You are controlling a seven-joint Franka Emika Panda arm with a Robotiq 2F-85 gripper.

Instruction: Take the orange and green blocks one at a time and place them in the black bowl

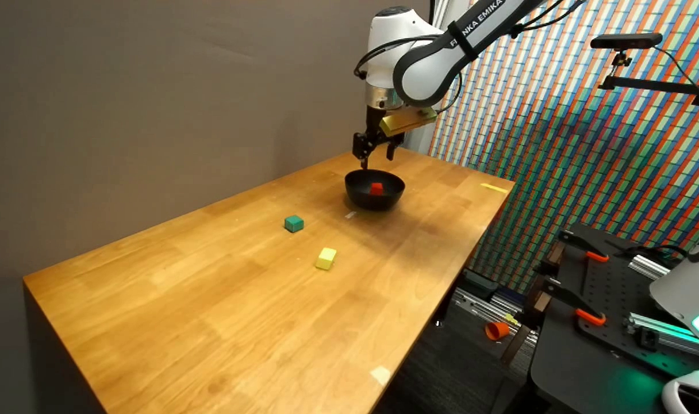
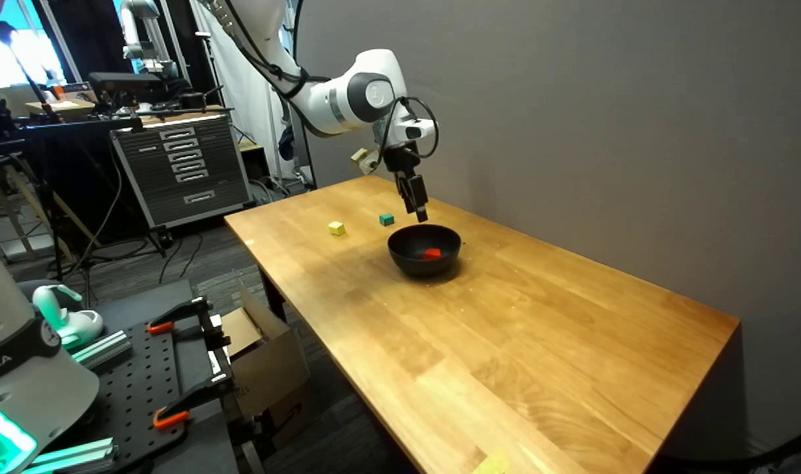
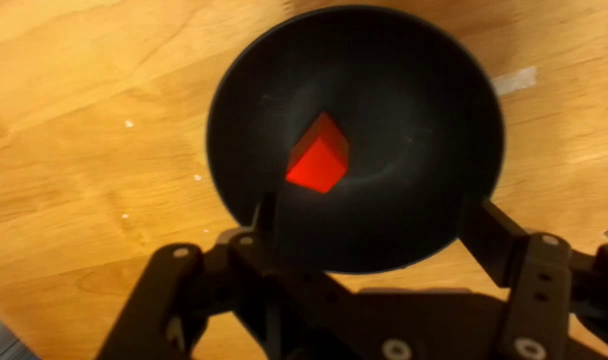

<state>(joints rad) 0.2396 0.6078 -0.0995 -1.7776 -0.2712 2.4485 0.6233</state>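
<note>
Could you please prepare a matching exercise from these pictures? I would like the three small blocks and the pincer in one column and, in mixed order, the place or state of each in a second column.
Things:
1. red block
2. green block
3. yellow block
4. pincer

Places or states:
A. on the table, nearer to the grey wall
B. open, above the black bowl
C. inside the black bowl
D. on the table, farther from the grey wall

Right pairs: 1-C; 2-A; 3-D; 4-B
</note>
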